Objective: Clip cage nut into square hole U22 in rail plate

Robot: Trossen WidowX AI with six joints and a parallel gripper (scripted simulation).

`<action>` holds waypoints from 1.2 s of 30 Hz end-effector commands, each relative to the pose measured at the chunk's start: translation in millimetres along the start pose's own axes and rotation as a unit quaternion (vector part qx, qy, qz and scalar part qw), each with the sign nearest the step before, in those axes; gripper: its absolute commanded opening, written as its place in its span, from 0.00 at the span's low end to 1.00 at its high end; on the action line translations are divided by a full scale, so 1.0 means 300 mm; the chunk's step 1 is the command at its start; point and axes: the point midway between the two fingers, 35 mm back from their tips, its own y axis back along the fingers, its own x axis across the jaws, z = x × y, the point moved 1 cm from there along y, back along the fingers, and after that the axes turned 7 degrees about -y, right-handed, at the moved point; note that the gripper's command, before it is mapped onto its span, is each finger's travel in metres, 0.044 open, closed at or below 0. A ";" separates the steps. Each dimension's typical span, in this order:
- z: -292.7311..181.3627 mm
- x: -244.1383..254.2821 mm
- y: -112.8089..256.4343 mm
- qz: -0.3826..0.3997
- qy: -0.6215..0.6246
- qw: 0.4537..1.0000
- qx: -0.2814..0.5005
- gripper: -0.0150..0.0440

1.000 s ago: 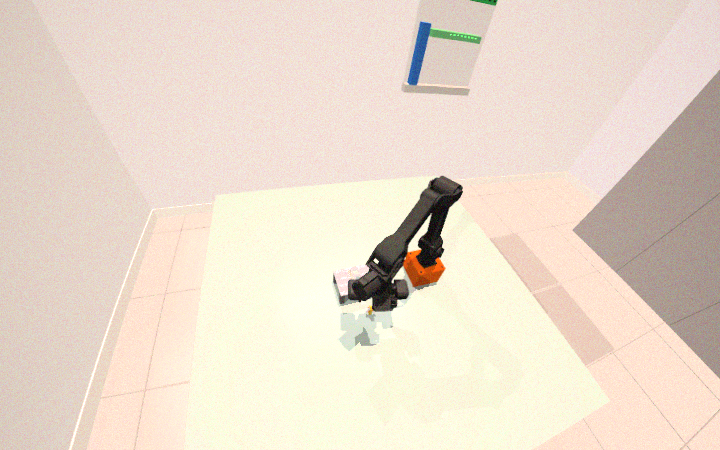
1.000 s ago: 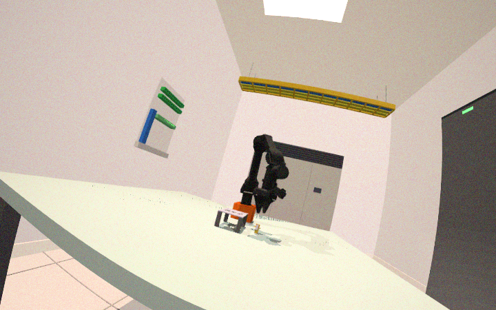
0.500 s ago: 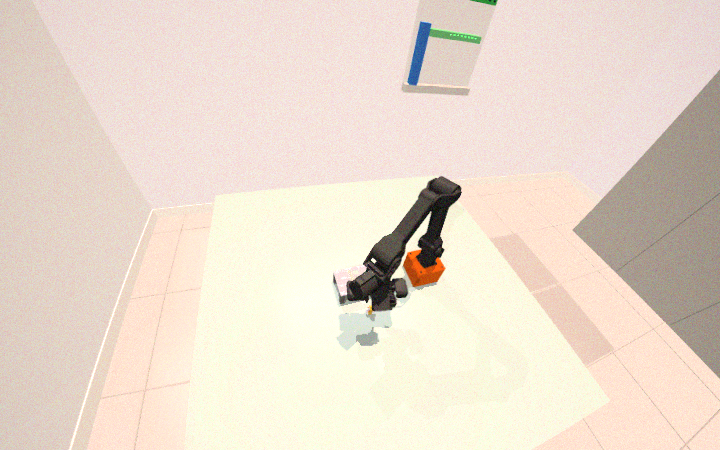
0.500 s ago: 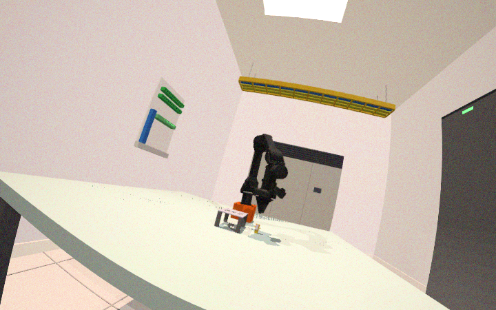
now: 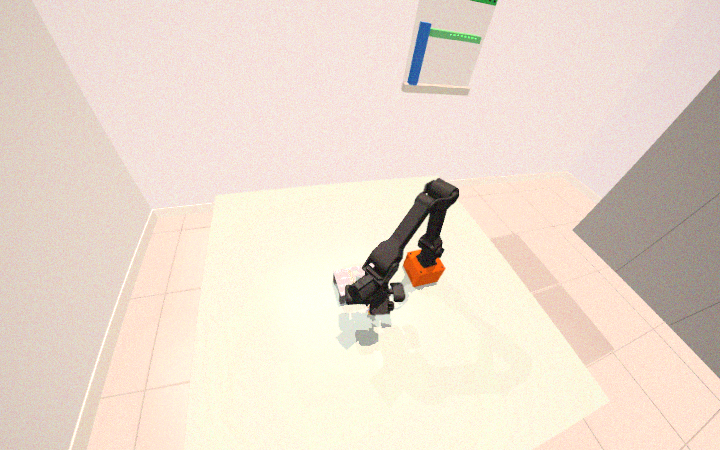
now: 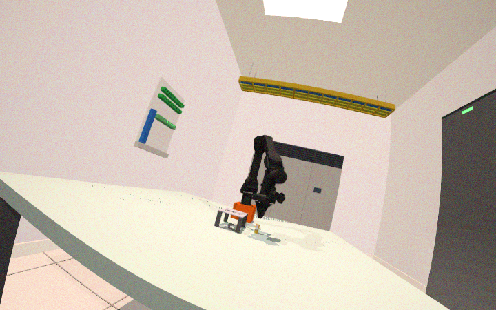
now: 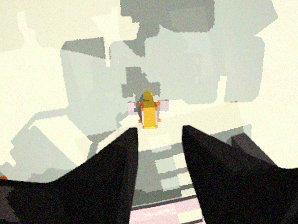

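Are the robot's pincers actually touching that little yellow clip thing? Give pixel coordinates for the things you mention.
Apart. The exterior view shows the tips of the gripper (image 6: 260, 217) (image 7: 160, 128) above the cage nut (image 6: 257, 229) (image 7: 149, 117), with pale tabletop visible between them.

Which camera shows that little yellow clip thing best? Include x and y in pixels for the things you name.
The wrist view: it looks down on the cage nut (image 6: 257, 229) (image 7: 149, 117) close up, between and beyond the gripper's (image 7: 160, 128) fingertips. The exterior view shows it small, beside the rail plate's stand (image 6: 238, 224). In the top view, the arm mostly hides it.

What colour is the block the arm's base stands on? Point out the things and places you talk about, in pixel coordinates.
Bright orange (image 5: 423, 276) (image 6: 244, 211); the top view shows it best.
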 end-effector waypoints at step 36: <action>-0.009 0.015 -0.128 0.009 0.002 1.000 0.005 0.46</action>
